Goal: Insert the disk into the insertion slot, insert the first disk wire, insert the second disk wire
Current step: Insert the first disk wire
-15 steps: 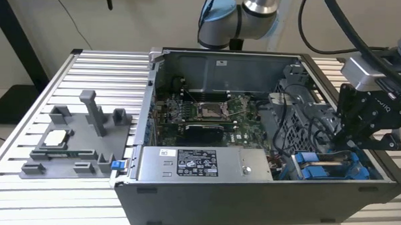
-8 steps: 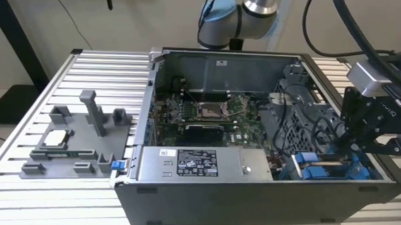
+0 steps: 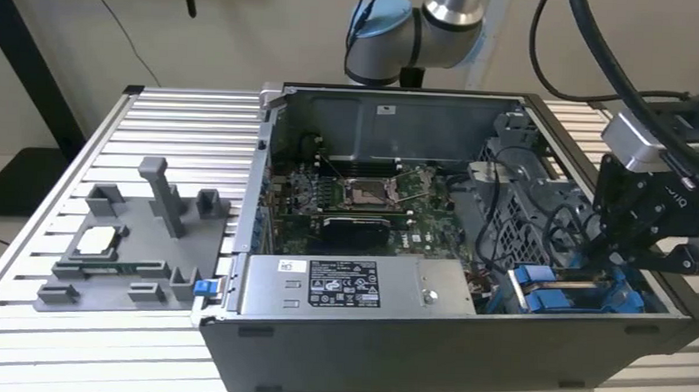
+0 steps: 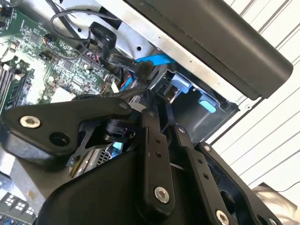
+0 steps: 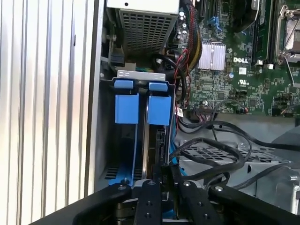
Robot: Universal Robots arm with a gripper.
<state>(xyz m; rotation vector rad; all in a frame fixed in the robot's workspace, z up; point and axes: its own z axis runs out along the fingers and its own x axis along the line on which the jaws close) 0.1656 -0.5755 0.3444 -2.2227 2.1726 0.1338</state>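
Note:
The insertion slot (image 5: 140,74) is the grey metal bay with blue fittings at the case's near corner on the exterior view's right (image 3: 555,295). The disk (image 5: 157,145) stands edge-on inside it, dark, behind its blue carrier tab (image 5: 159,110). My gripper (image 5: 165,171) hangs over the bay (image 3: 612,257), its fingertips at the disk's rear end. In the second wrist view the fingers (image 4: 152,136) close together below a black connector (image 4: 145,70) with a flat blue disk wire (image 4: 157,60) leaving it.
The open case holds a motherboard (image 3: 362,196), a grey power-supply box (image 3: 358,288) and loose black cables (image 5: 220,154) beside the bay. A grey fixture (image 3: 127,240) with parts stands on the slatted table (image 3: 42,325) at the exterior view's left.

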